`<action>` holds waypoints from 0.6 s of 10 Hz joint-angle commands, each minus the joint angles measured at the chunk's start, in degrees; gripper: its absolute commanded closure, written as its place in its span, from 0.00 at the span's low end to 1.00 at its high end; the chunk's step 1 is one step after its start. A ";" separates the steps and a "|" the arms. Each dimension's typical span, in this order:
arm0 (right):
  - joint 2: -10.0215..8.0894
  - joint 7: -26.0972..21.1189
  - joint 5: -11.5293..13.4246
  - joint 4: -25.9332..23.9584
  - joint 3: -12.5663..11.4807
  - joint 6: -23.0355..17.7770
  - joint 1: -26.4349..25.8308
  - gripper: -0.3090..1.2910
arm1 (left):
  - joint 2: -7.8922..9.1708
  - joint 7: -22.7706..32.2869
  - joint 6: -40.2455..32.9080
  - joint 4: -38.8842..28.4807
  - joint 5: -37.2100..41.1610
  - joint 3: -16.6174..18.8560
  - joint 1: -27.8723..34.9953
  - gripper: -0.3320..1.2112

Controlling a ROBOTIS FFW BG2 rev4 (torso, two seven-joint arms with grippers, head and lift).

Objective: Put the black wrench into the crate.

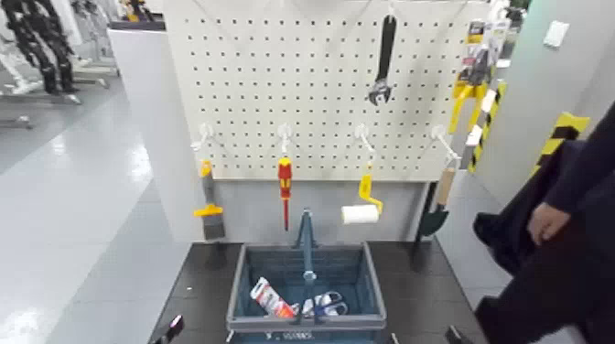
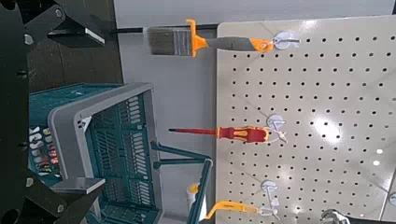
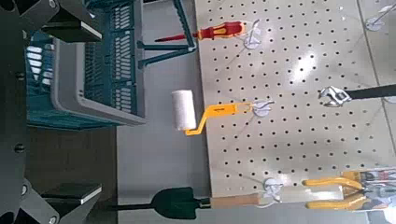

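1. Head view: your black wrench [image 1: 384, 59] hangs high, upper right of centre, handle end at a hook, head down; gravity likely keeps it hanging, so a lift-off seems needed. Crate [image 1: 307, 324] sits bottom centre on the dark table [image 1: 416, 288], under the pegboard [image 1: 247, 55], presumably to catch tools. Its upright handle [image 1: 308, 240] splits the opening; judge either side usable. Paint roller [image 1: 361, 214] hangs below the wrench: watch it on the way down. A person's hand [image 1: 549, 222] is at right; mind your elbow.

2. Left wrist view: left gripper [image 2: 79, 112] stands spread, nothing between its fingers, lower left in the head view. Only the wrench's head shows, bottom right corner.

3. Right wrist view: right gripper [image 3: 73, 110], lower right in the head view, gapes empty. Wrench lies at right edge, middle height, bare board around its head; pliers [image 3: 341, 194] sit lower right, so approach with care.
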 commanded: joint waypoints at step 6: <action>-0.59 8.13 -2.22 -1.29 -6.24 11.60 -10.77 0.29 | 0.31 -0.21 0.09 0.35 0.14 -0.54 -0.65 0.37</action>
